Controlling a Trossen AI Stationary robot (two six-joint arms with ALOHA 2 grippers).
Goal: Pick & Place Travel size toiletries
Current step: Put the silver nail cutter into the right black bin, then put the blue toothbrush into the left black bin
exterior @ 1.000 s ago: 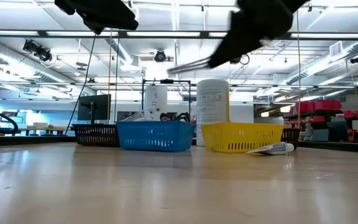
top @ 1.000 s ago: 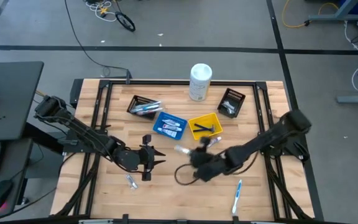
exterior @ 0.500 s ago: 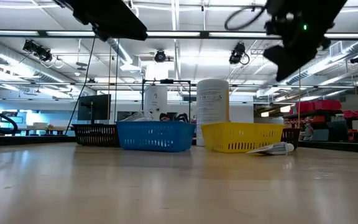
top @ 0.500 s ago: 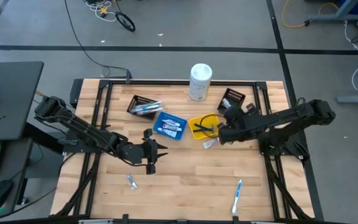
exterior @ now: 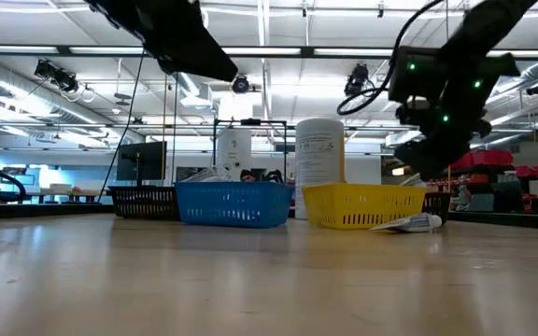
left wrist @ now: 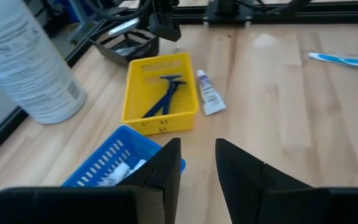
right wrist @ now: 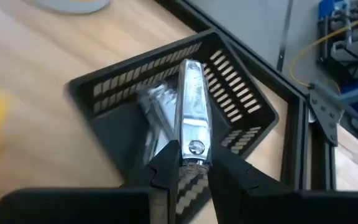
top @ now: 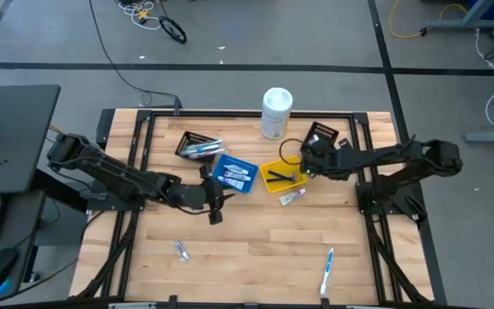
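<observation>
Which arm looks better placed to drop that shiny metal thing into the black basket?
The right. Its hand already grips the nail clipper just above the black basket. The left hand is by the blue basket, holding nothing.

Left claw point(left wrist: 194, 163) parted, right claw point(right wrist: 191, 163) clamped

In the high view, four bins form a row across the table's point(top: 256, 236) upper half: one bin point(top: 197, 146) at 10 o'clock, two point(top: 233, 172) point(top: 281, 172) side by side at centre, one point(top: 319, 140) at 2 o'clock. The canister point(top: 275, 112) stands at 12 o'clock behind them. A tube point(top: 291, 196) lies just in front of the right centre bin; a toothbrush point(top: 326, 270) lies at 5 o'clock, another small item point(top: 181, 250) at 7 o'clock
</observation>
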